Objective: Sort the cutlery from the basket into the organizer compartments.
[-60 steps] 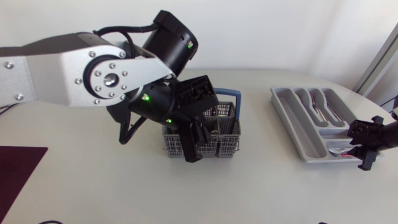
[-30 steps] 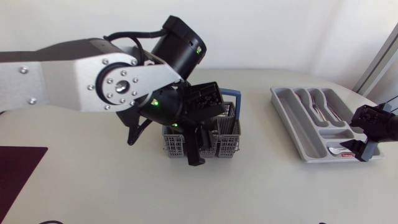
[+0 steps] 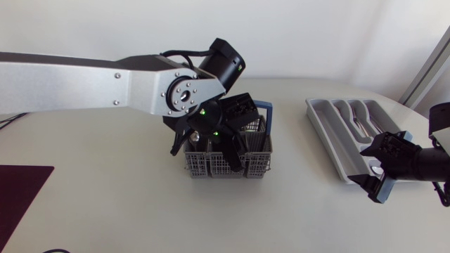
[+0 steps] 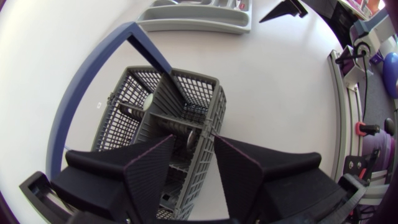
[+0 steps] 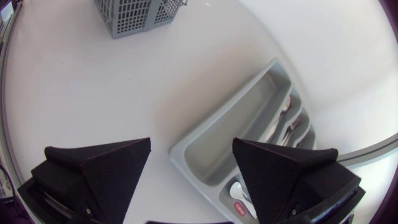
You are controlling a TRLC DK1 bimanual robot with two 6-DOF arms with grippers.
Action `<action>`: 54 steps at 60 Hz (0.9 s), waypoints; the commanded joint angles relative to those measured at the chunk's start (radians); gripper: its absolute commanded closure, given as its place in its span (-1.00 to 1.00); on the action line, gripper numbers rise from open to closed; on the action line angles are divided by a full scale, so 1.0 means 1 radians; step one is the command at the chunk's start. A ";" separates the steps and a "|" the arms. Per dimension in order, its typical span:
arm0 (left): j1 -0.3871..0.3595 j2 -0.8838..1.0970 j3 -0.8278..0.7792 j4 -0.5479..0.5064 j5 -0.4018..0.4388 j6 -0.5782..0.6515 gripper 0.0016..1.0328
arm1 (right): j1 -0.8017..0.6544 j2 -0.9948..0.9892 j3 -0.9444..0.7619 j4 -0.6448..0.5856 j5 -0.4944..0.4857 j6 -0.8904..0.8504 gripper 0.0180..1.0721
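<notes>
Basket pick: I am holding my left gripper spread over the mid-table basket, judging it best to centre one upright cutlery handle between the fingers, clear of the divider; my right gripper is hanging spread, empty, beside the organizer.

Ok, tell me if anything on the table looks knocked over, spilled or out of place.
Nothing stands out. The basket stands upright, the organizer lies flat with cutlery inside its compartments, and nothing lies loose on the table. The left claw and right claw are open and empty.
</notes>
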 commanded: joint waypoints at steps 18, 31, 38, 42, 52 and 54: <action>0.031 0.074 0.054 0.015 -0.007 -0.058 0.27 | 0.130 -0.156 -0.116 -0.041 -0.008 0.132 -0.80; 0.038 0.082 0.063 0.015 -0.007 -0.056 0.30 | 0.156 -0.199 -0.136 -0.060 -0.007 0.144 -0.80; 0.037 0.083 0.059 0.015 -0.007 -0.055 0.32 | 0.159 -0.207 -0.139 -0.069 -0.007 0.144 -0.80; 0.034 0.083 0.057 0.015 -0.005 -0.052 0.33 | 0.159 -0.210 -0.139 -0.070 -0.005 0.144 -0.80; 0.034 0.083 0.060 0.015 0.006 -0.049 0.35 | 0.160 -0.218 -0.141 -0.073 -0.005 0.144 -0.80; 0.034 0.083 0.062 0.015 0.007 -0.049 0.35 | 0.160 -0.218 -0.142 -0.073 -0.004 0.144 -0.80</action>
